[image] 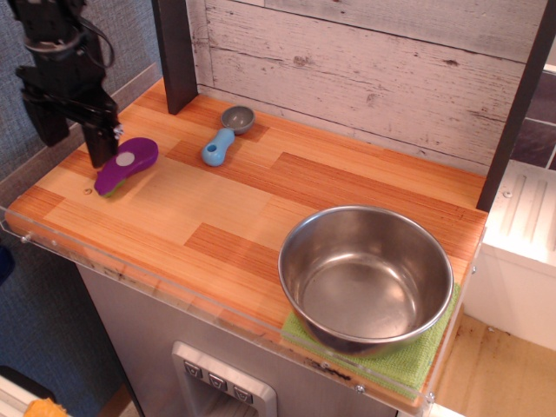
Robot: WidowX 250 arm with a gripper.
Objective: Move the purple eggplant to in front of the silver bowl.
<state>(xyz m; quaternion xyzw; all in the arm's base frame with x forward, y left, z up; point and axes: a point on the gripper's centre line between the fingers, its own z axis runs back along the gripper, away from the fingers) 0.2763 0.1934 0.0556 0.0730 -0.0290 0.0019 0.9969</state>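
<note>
- Since the purple eggplant (127, 165) lies flat near the left end of the worktop, just in from the left edge and well apart from the silver bowl (366, 276), I read this as the approach for the pick, not the carry.
- I see the silver bowl at the front right corner, seated on a green cloth (408, 360) that shows under its near side; the place to aim for would be the bare wood by the bowl, toward the front edge.
- A blue-handled scoop (222, 139) rests near the back edge, between the eggplant and the wall, clear of my likely path.
- My gripper (74, 143) hangs near the left edge, pointing down, its two black fingers (98, 139) spread apart and holding nothing.
- One finger stands just beside the eggplant's narrow end; whether it touches I cannot tell from this angle. The other hangs just inside the edge.
- I judge the jaws are not yet astride the toy, so a small shift toward the worktop's middle would be needed before closing.
</note>
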